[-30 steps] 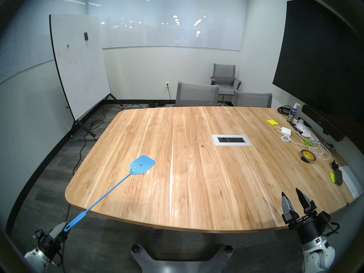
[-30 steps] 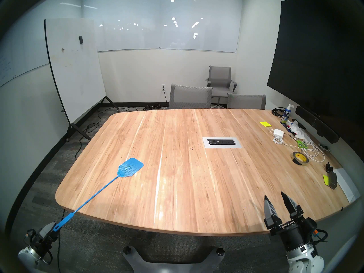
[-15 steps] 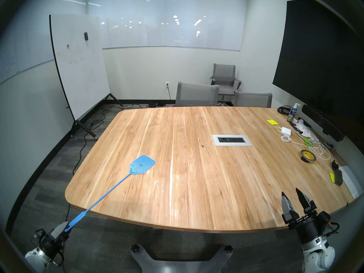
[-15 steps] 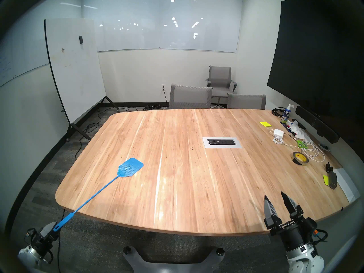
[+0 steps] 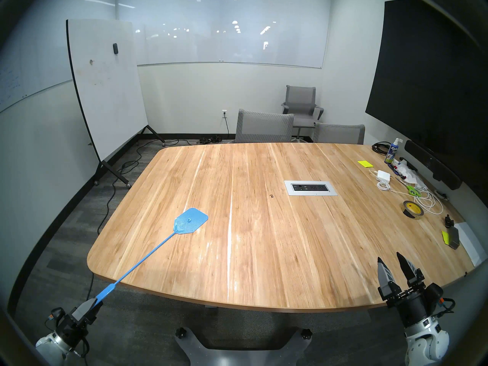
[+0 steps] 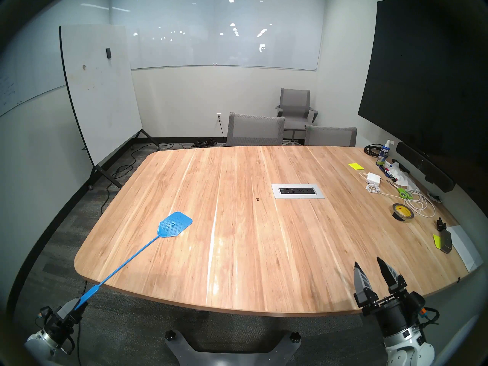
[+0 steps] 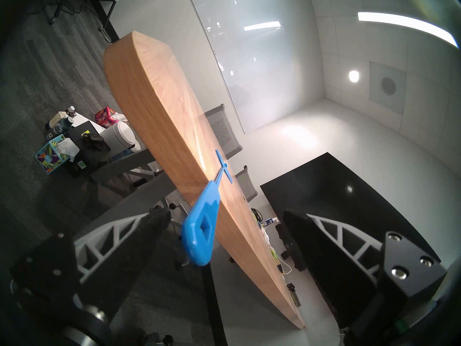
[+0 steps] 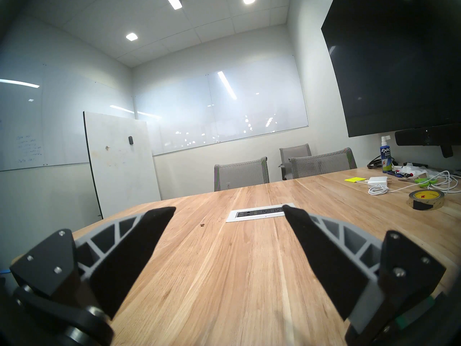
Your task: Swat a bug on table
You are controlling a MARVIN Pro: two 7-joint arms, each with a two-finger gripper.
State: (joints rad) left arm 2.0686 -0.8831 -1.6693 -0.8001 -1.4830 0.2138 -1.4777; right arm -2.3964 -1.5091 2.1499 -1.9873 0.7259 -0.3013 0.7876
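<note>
Bug [image 5: 271,196] on the table [image 5: 264,252] just left of the grey outlet panel [image 5: 310,187] — swatter [image 5: 190,221] nearer-left of that panel, its handle end between the left gripper's [image 7: 224,215] spread fingers, untouched — right gripper [image 5: 390,259] wide, empty.

Table [image 5: 264,252]: light wood planks, rounded corners, grey outlet panel [image 5: 310,188] inset.
Near left: blue swatter [image 5: 190,221], head flat, handle overhanging the edge.
Centre: bug [image 5: 271,196], just left of the panel.
Right edge: tape roll [image 5: 413,210], white charger [image 5: 383,175], green scissors [image 5: 413,190], yellow notes [image 5: 364,163], spray bottle [image 5: 392,152].
</note>
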